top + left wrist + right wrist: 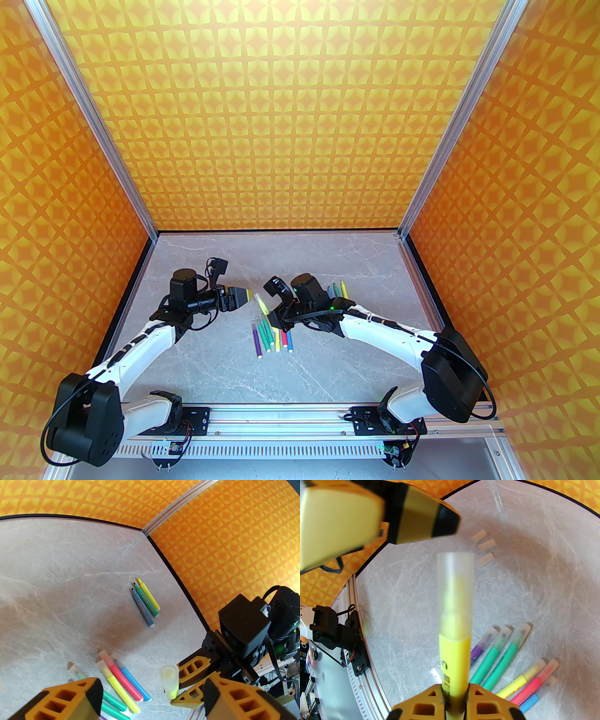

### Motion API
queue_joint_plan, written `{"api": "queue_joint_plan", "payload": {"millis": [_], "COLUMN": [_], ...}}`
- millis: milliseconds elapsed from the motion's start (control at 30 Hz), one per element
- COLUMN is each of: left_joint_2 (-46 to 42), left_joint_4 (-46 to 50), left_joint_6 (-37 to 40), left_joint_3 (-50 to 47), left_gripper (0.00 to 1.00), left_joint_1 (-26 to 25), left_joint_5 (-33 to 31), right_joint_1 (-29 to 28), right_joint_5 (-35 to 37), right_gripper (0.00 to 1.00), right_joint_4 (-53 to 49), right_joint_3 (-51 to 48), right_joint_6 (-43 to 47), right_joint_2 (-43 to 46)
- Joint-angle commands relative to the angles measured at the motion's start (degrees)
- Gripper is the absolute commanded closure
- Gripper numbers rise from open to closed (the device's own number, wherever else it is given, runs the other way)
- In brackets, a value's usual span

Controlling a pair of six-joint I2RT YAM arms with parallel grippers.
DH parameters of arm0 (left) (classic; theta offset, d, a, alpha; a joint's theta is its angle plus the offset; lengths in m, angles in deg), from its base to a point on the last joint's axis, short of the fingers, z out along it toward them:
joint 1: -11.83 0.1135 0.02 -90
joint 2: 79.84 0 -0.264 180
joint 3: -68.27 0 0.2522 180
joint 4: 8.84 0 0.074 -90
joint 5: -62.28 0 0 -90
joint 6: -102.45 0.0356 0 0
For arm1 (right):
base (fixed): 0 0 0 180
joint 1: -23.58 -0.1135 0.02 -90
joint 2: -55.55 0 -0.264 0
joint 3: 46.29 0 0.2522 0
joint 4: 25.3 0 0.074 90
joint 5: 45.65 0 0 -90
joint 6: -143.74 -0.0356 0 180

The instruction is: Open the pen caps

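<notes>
Table (328,365) is carrying the other capped markers (501,662). Left hand (152,691) is gaping wide; right hand (454,698) is clamping the yellow marker (454,658), its pen cap (455,585) sticking out just short of the left hand. Should be centring on the cap, squeezing lightly, pulling straight along the axis.

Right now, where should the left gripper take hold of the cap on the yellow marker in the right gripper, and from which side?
Pinch the cap across its middle. It sticks out free beyond the right gripper, which clamps the yellow marker, so the left gripper should probably come end-on.
</notes>
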State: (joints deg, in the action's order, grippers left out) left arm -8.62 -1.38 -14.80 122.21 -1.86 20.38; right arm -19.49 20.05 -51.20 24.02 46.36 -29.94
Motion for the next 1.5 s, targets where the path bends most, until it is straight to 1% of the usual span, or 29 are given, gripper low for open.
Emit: {"api": "queue_joint_plan", "payload": {"millis": [0,200,533,833,1067,1200,1333,1400,1433,1467], "left_joint_2": [1.06,2.07,2.7,2.79,3.22,3.22,3.3,3.31,3.22,3.22], "left_joint_4": [-2.04,-2.22,-2.9,-2.51,-2.42,-2.35,-2.47,-2.4,-2.46,-2.4], "left_joint_6": [-0.53,0.17,0.48,0.88,0.95,0.81,0.56,0.28,0.22,0.16], "left_joint_3": [0.61,0.95,1.12,1.56,2.17,2.27,2.44,2.53,2.52,2.54], "left_gripper": [0.32,0.33,0.43,0.59,0.74,0.86,0.9,0.93,0.94,0.95], "left_joint_1": [-0.85,-2.02,-3.01,-3.09,-3.14,-3.09,-3.11,-3.1,-3.12,-3.12], "left_joint_5": [2.59,4.09,5.41,5.69,5.68,5.65,5.69,5.67,5.69,5.69], "right_joint_1": [-0.44,-0.52,-0.7,-1.05,-1.14,-1.14,-1.14,-1.14,-1.14,-1.14], "right_joint_5": [-1.47,-1.72,-2.33,-2.27,-2.22,-1.59,-1.03,-1.09,-1.1,-1.01], "right_gripper": [1.0,1.0,1.0,1.0,1.0,1.0,1.0,0.99,0.94,0.87], "right_joint_4": [1.64,1.6,0.8,0.27,-0.03,-0.03,0.64,1.19,1.36,1.62], "right_joint_3": [1.26,2.5,5.03,6.12,6.29,6.13,5.58,5.35,5.31,5.25], "right_joint_6": [1.05,1.16,1.53,1.84,2.01,1.97,1.93,1.79,1.71,1.51], "right_joint_2": [0.31,-0.15,-2.36,-3.98,-4.44,-4.56,-4.16,-4.0,-3.94,-3.98]}}
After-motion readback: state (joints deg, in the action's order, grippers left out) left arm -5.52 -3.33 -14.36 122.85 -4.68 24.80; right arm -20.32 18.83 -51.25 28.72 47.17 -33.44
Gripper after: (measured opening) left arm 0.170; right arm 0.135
